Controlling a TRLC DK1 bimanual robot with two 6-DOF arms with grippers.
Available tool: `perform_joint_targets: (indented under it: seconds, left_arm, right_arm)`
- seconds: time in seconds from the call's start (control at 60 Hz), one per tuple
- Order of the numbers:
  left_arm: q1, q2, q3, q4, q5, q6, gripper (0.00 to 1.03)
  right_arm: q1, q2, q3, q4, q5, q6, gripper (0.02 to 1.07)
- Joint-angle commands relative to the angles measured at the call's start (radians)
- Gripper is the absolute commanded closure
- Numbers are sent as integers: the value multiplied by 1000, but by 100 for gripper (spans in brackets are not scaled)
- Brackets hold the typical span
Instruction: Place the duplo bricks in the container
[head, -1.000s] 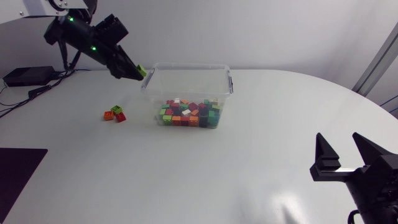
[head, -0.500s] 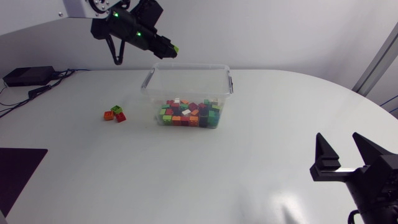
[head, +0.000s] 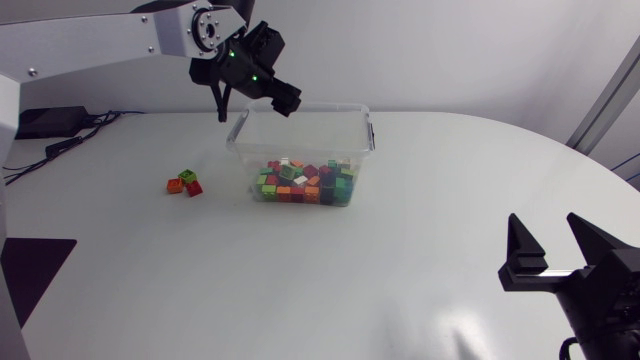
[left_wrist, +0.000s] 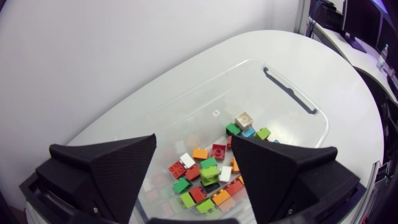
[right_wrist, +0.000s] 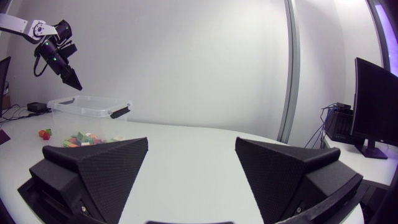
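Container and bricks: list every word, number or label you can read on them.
No readable text.
The container has one small mark on its floor, too small to read.
The bricks show no print.

Right arm (head: 600, 290) runs off the head view's corner behind its claw (head: 546, 222).

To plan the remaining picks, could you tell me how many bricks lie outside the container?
3: an orange brick, a green brick and a red brick, clustered beside the container; another could hide behind them.
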Motion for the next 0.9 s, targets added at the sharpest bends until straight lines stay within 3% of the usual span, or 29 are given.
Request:
perform_joint_targets:
  seconds: [0.0,0.217,0.417,0.617,0.883]
  left_arm:
    - [52,-87,-19,0,-6,8,4]
    - [281,-245,-123,-36,98,199,4]
    - [460,-253,-240,8,116,327,4]
    - [509,-250,-379,85,118,452,5]
    - [563,-100,-372,66,122,782,6]
  right_arm:
    - [-3,-4,-16,-8,-1,-17,6]
    - [-3,-4,-16,-8,-1,-17,6]
    - [-3,-4,-16,-8,-1,-17,6]
    - [-3,-4,-16,-8,-1,-17,6]
    - [-3,-4,-16,-8,-1,-17,6]
